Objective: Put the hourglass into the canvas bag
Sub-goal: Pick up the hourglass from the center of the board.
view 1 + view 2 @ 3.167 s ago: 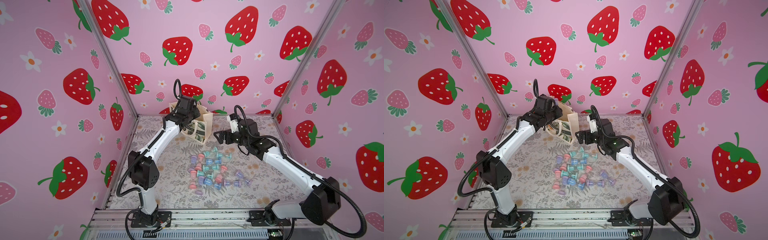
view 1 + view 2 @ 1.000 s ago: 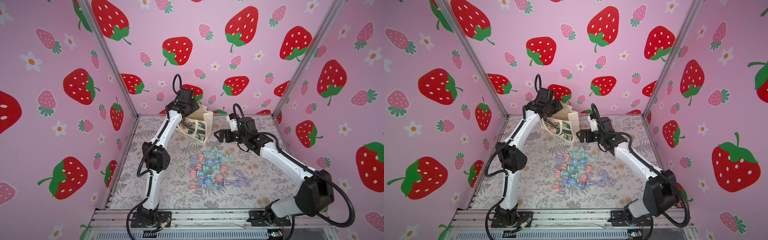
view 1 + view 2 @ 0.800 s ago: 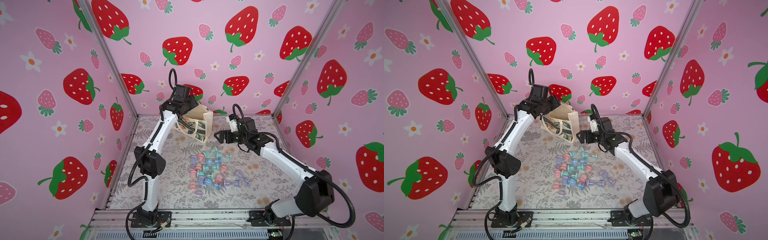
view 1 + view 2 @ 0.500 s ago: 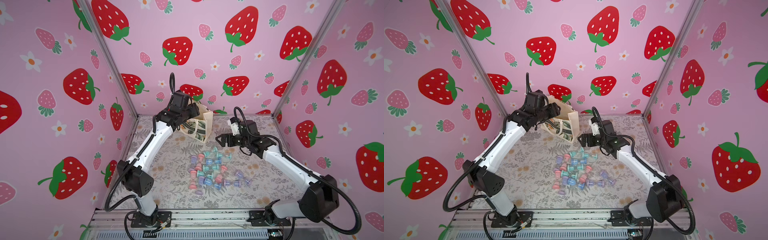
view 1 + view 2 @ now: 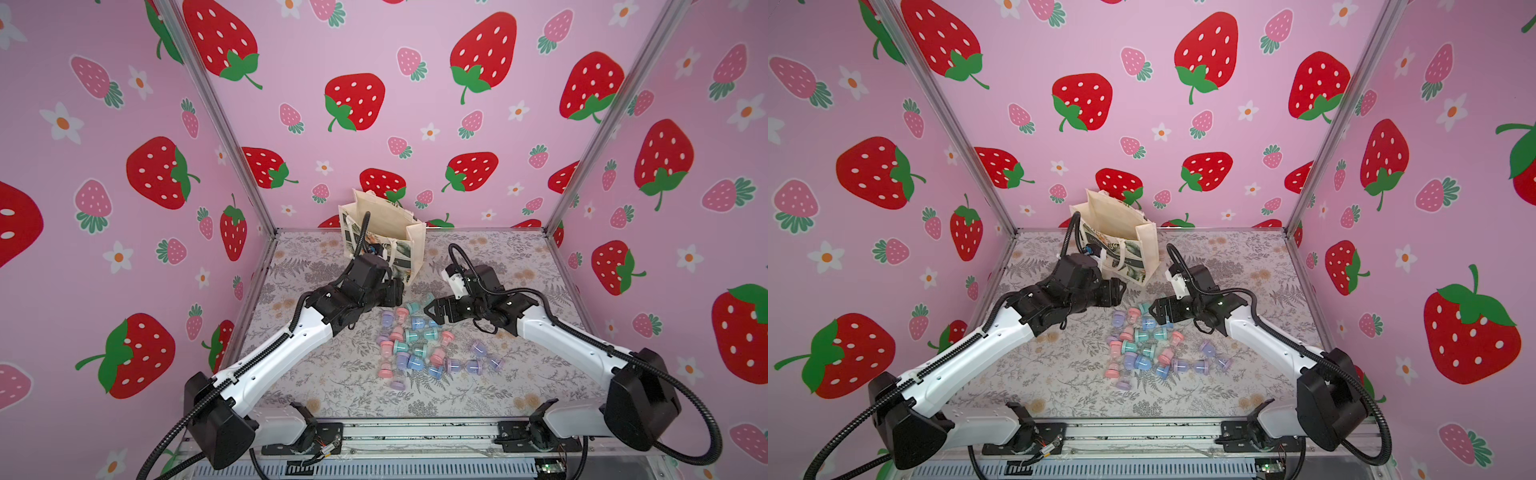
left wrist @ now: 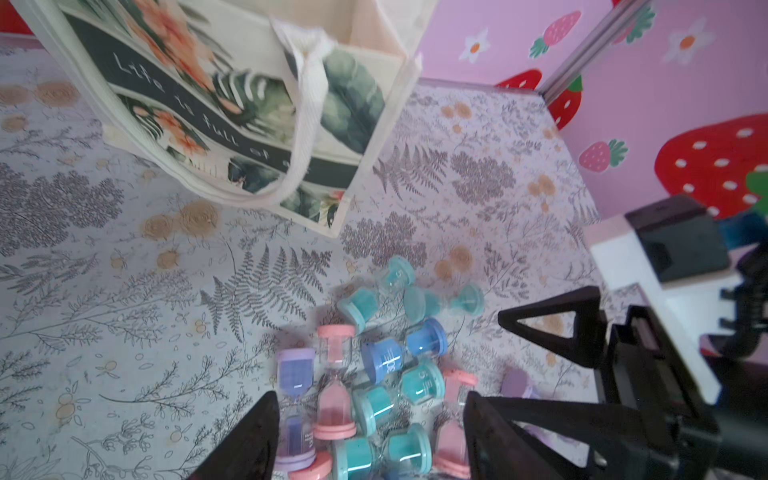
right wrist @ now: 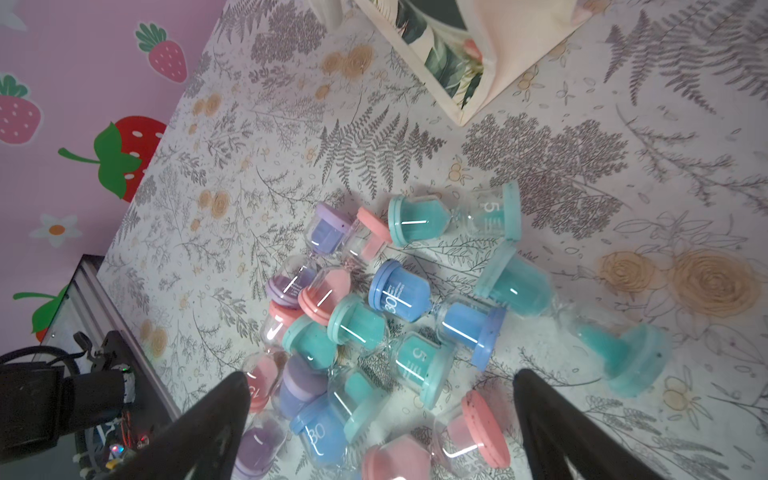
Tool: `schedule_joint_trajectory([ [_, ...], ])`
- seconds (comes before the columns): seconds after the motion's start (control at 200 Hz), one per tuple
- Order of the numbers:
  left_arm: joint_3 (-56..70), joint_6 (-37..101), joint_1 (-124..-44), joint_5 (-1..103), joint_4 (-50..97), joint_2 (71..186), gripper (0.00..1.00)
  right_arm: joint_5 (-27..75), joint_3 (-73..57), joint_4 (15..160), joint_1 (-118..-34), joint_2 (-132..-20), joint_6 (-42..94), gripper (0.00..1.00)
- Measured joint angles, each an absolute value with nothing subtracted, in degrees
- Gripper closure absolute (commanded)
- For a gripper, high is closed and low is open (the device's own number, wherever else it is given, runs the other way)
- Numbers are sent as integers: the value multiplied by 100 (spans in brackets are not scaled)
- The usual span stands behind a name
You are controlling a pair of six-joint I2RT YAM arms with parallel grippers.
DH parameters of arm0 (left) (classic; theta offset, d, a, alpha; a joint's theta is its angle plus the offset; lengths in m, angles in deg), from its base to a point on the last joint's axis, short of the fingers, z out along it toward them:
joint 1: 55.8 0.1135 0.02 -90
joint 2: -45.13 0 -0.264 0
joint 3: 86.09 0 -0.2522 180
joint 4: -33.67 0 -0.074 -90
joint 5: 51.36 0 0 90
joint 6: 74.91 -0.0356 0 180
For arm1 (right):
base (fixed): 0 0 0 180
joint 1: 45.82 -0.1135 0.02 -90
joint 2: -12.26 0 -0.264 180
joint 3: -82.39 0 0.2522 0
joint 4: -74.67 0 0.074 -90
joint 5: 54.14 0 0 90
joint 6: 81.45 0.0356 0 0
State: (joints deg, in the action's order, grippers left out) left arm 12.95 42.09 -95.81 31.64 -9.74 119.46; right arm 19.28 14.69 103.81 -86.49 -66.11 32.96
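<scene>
Several small hourglasses with pink, teal, blue and purple caps lie in a loose pile mid-table. The canvas bag stands upright behind them, mouth open. My left gripper hangs just in front of the bag at the pile's far left edge. In the left wrist view it is open over a pink hourglass, gripping nothing. My right gripper is at the pile's far right edge. It is open above the hourglasses, holding nothing.
The floral mat covers the table, boxed in by pink strawberry walls with metal corner posts. The bag's cream handle droops down its printed front. Both arm bases sit on the front rail. The two grippers face each other closely.
My left arm has come away from the bag's mouth and down in front of it to the pile. My right gripper has sunk slightly toward the hourglasses.
</scene>
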Motion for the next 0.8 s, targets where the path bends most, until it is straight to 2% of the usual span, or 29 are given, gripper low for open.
schedule_joint_trajectory([
  [0.34,2255,4192,-9668,3186,-1037,12440,30,1959,2068,9987,-9027,-6523,3444,1],
  [0.8,2600,4432,-9611,3162,-829,13266,34,2110,2182,9729,-9035,-6523,3578,1],
])
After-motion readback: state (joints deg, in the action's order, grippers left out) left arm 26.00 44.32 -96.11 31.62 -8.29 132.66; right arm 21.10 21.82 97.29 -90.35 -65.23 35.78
